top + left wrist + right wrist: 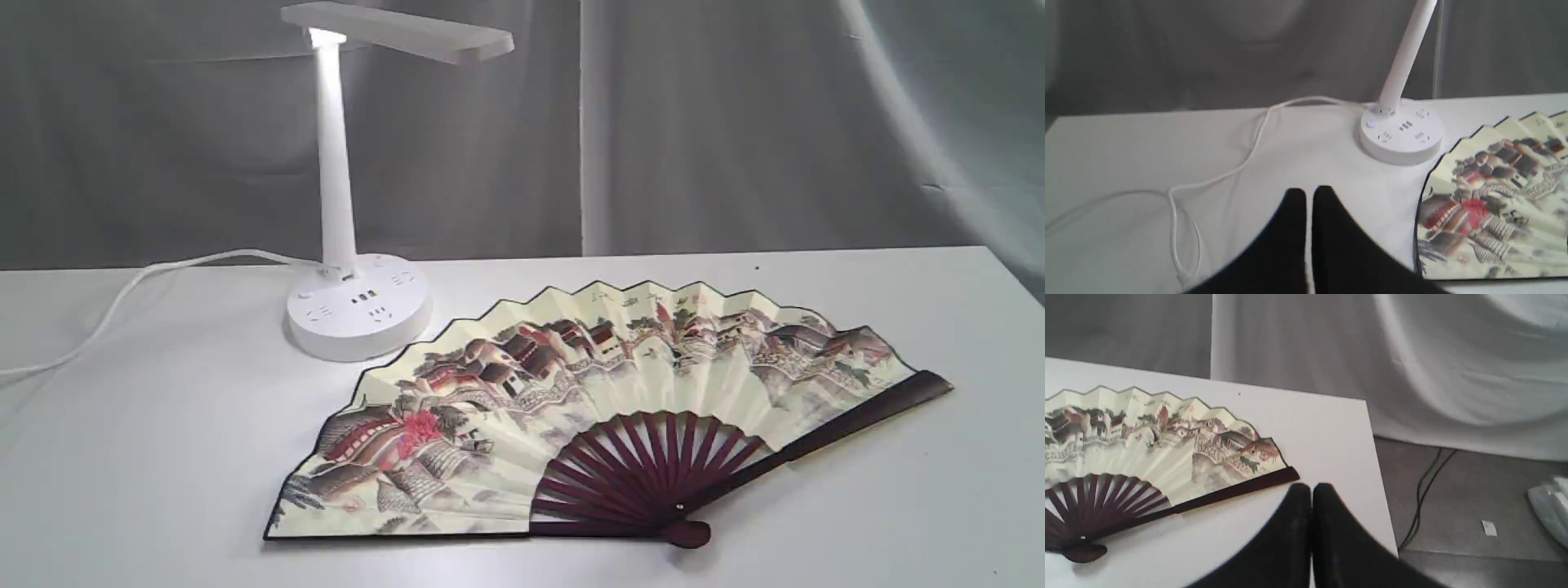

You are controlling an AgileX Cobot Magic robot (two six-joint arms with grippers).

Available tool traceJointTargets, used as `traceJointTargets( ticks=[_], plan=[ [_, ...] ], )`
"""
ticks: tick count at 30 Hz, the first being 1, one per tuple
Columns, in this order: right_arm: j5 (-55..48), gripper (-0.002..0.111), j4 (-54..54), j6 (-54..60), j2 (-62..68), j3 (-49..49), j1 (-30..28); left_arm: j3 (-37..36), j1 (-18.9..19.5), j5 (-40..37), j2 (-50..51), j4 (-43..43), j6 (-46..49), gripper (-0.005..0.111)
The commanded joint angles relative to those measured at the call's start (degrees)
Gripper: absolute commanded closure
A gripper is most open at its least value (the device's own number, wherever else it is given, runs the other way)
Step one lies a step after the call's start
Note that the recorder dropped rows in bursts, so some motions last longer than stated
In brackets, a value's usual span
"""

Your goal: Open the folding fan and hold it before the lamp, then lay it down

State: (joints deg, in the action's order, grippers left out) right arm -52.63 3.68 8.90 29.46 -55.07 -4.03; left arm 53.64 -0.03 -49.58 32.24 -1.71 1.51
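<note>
The folding fan [620,384] lies fully spread and flat on the white table [147,457], painted side up, its maroon ribs meeting at a pivot near the front edge. It also shows in the left wrist view [1494,204] and the right wrist view [1155,445]. Behind its left part stands the white lamp [336,180], lit, on a round socket base. No arm appears in the exterior view. My left gripper [1309,194] is shut and empty, apart from the fan's left end. High above the table, my right gripper [1311,489] is shut and empty.
The lamp's white cord [1220,175] loops over the table's left part. The table's right edge [1376,465] drops to a grey floor with dark cables [1425,490]. Grey and white cloth [735,122] hangs behind.
</note>
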Motion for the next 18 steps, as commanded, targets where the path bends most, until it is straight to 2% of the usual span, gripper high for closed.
traceJointTargets(
  ticks=[1, 14, 18],
  plan=[
    [-0.1, 0.108, 0.7, 0.3, -3.6, -0.1, 0.1, -0.3, -0.2, 0.7, -6.0, -0.1, 0.1, 0.107],
    [-0.4, 0.108, 0.7, 0.1, -17.8, -0.1, 0.5, -0.3, -0.2, 0.1, -21.9, -0.1, -0.2, 0.107],
    [-3.9, 0.108, -0.3, 0.0, -22.2, -0.1, 1.7, -0.3, -0.2, -0.2, -26.3, -0.1, -2.0, 0.107]
  ],
)
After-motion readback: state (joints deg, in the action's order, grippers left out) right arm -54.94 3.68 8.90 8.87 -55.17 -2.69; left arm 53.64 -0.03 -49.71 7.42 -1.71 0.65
